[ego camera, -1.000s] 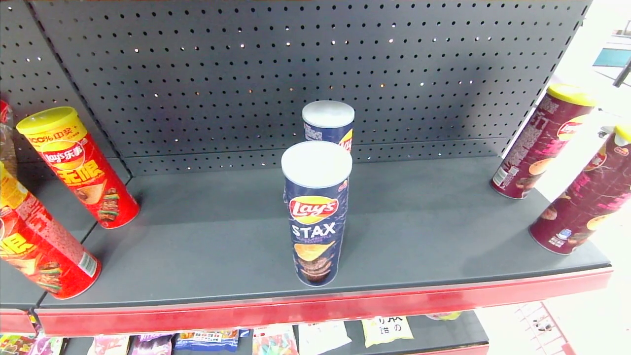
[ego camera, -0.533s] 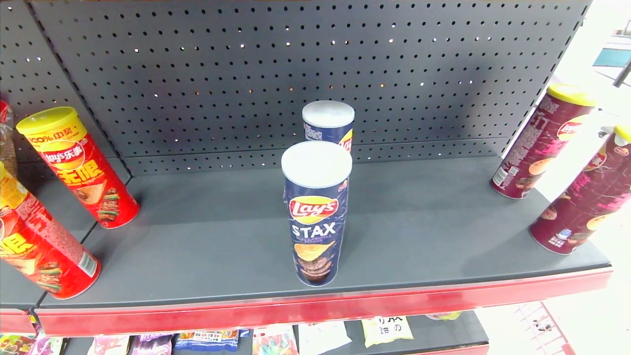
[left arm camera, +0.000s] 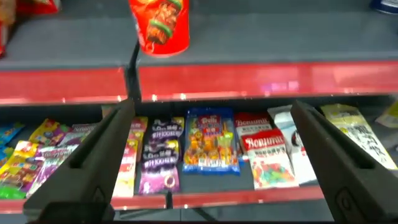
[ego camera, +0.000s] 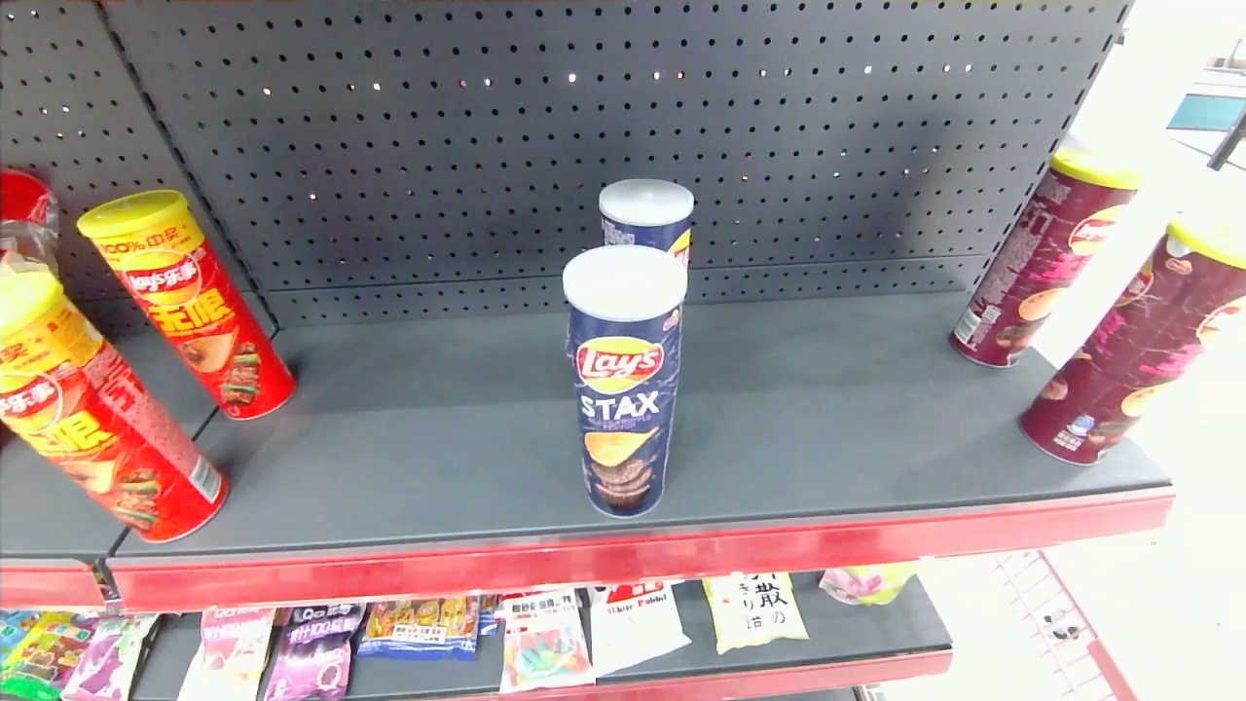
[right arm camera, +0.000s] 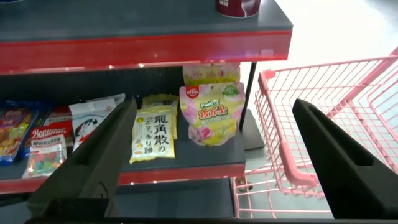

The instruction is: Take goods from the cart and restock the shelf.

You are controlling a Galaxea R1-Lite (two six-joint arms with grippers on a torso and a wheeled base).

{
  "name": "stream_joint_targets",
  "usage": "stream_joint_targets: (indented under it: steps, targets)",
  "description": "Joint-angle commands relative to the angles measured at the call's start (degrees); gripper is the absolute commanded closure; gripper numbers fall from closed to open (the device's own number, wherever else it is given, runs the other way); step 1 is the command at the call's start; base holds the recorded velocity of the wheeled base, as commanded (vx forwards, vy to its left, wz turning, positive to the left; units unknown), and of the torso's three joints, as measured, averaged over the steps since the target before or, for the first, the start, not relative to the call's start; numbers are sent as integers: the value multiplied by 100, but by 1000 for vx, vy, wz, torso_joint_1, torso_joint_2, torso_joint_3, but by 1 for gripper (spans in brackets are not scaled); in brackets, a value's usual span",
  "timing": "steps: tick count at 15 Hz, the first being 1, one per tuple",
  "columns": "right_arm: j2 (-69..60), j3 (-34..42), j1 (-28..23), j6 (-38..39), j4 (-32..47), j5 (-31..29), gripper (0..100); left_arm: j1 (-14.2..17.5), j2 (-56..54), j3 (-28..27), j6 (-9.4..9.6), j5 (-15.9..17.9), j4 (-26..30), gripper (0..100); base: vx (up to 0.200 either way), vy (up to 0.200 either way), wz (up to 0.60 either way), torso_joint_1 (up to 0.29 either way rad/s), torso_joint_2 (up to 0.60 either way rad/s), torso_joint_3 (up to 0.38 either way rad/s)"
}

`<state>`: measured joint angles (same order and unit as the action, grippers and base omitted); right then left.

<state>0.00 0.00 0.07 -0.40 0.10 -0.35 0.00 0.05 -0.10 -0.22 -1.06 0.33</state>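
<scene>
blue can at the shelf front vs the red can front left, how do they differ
The blue can has a dark blue body and pale lid; the red can has a red body and yellow lid. The blue can stands mid-shelf with a twin can right behind it; the red can stands at the left end. Both are tall tubes standing on end near the shelf's front edge.

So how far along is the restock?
Not done yet: a front blue cylindrical chip can and a rear blue cylindrical chip can stand on the grey metal shelf. In hand: nothing; left end effector and right end effector are open, empty. Left: fetching more from the pink wire cart, contents not visible.
</scene>
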Motion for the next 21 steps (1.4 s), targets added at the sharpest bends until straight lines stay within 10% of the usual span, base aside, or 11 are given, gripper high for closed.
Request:
stream_joint_targets:
  steps: [1,21]
  targets:
    - [9,0,1,-4,-1,0,0,0,-5,1,-4,1,2,0,-200,0,0,-2,2,-2]
    - [9,0,1,5,-1,0,0,0,-5,1,-4,1,2,0,0,0,90,-1,0,0]
